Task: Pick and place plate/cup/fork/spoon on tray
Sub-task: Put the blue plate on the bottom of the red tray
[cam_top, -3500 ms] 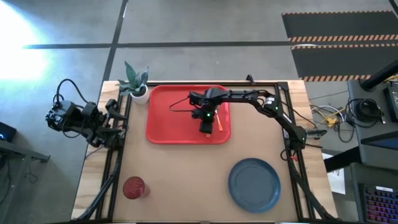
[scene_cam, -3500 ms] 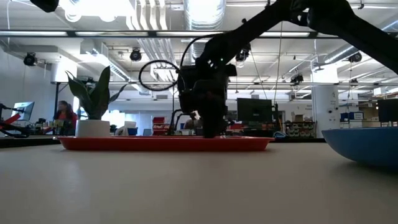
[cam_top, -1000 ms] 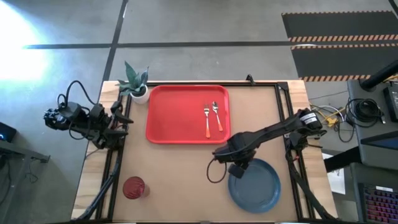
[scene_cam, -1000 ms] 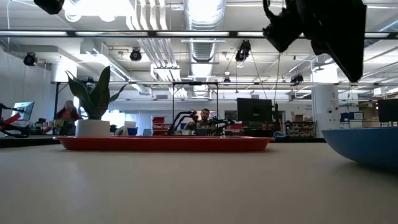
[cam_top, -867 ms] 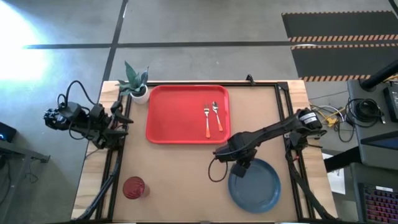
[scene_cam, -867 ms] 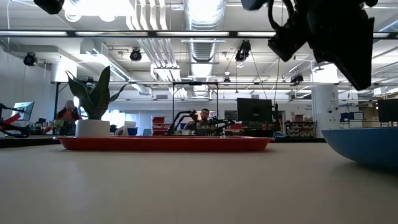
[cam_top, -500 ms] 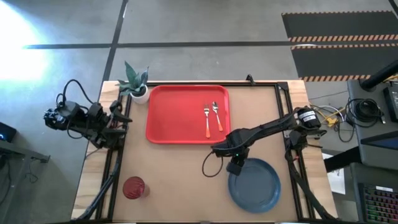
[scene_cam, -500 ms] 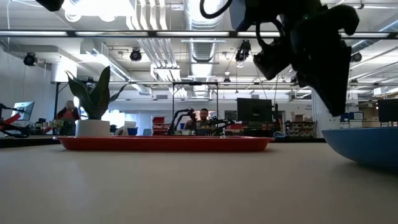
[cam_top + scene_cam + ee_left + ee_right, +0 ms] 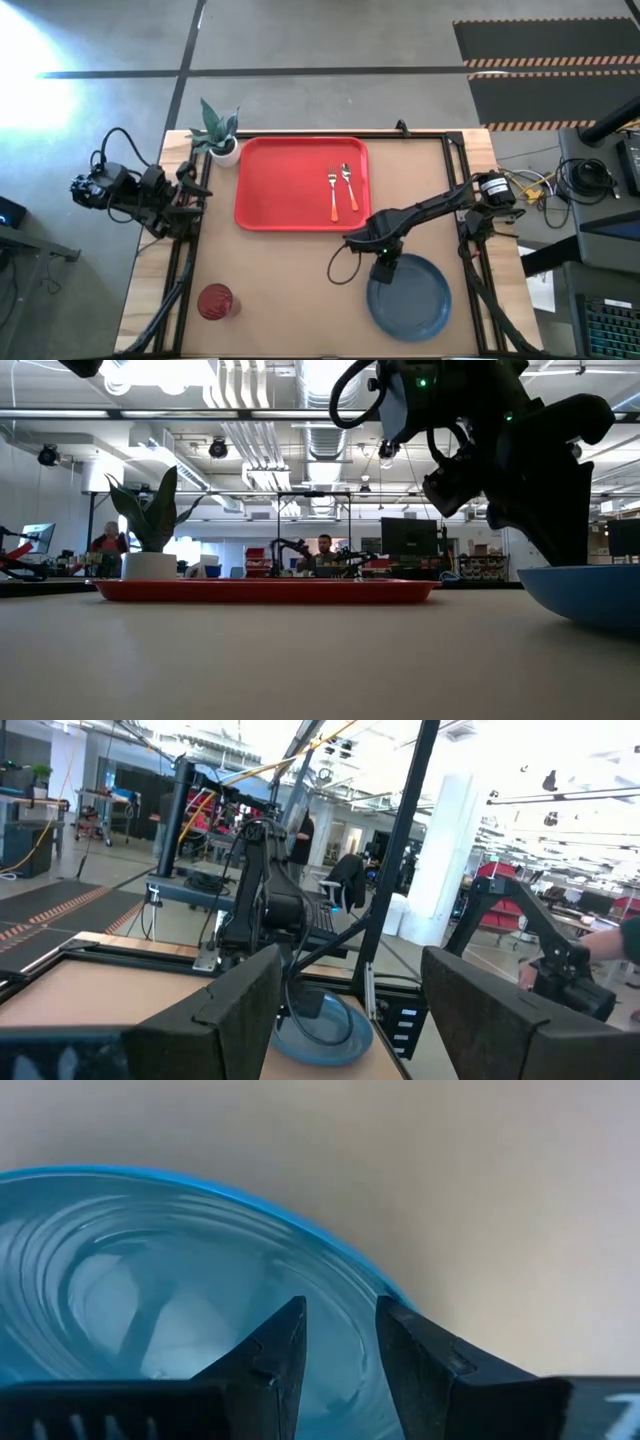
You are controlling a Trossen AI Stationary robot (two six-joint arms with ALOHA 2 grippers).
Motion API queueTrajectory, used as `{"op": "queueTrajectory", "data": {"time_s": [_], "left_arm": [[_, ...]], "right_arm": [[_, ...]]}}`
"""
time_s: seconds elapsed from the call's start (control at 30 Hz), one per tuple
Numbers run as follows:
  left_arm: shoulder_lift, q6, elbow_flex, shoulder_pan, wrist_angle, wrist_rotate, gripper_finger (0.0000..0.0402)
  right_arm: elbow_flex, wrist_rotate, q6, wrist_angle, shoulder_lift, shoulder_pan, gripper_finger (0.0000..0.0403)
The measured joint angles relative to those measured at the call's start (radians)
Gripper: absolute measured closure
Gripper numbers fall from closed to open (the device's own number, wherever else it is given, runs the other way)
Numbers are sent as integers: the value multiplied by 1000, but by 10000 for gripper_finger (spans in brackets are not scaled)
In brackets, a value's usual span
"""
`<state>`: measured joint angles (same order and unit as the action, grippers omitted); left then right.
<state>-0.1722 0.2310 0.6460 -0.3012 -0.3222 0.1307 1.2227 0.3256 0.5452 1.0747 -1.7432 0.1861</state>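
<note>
Plate [image 9: 410, 297] hard, smooth, maybe slippery; grab thin rim. Right gripper [image 9: 338, 1342] over rim, jaws narrowly open, holding nothing. Left gripper [image 9: 345, 1005] parked at table's left edge, jaws wide.

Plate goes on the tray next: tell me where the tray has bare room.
The tray's left and middle stand bare, from the rim by the potted plant across to the fork. Its right side is crowded: fork and spoon lie side by side there.
</note>
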Motion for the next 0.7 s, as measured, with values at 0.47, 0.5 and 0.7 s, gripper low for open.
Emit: {"op": "queueTrajectory", "data": {"time_s": [0.47, 0.5, 0.7], "left_arm": [[-2, 0, 0, 0, 3, 0, 176], [-2, 0, 0, 0, 3, 0, 176], [-2, 0, 0, 0, 3, 0, 176]], "right_arm": [[60, -11, 12, -63, 10, -21, 291], [78, -13, 6, -64, 12, -22, 291], [103, -25, -33, -63, 12, -25, 291]]}}
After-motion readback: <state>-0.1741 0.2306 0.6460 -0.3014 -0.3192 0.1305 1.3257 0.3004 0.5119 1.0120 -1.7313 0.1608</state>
